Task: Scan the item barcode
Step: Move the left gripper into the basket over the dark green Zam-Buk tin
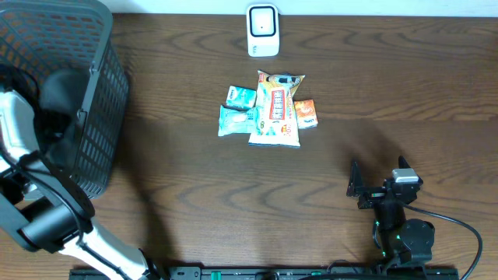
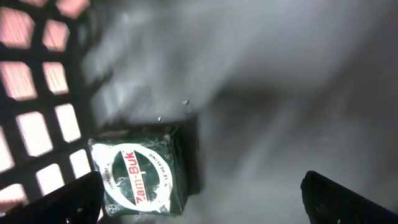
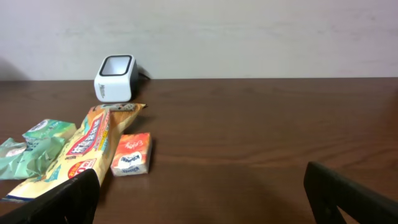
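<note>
Left wrist: left claw spread wide inside basket, Zam-Buk box lying loose under it, close to one finger. Right claw wide, holding nothing; scanner well ahead-left of it.

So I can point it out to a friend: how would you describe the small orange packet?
Start at the white box-shaped scanner at the far edge of the dark wooden table; a pile of packets lies before it. The small orange box lies beside the long yellow snack bag, on the side of the right arm. It alone is orange; the packets opposite are green.
</note>
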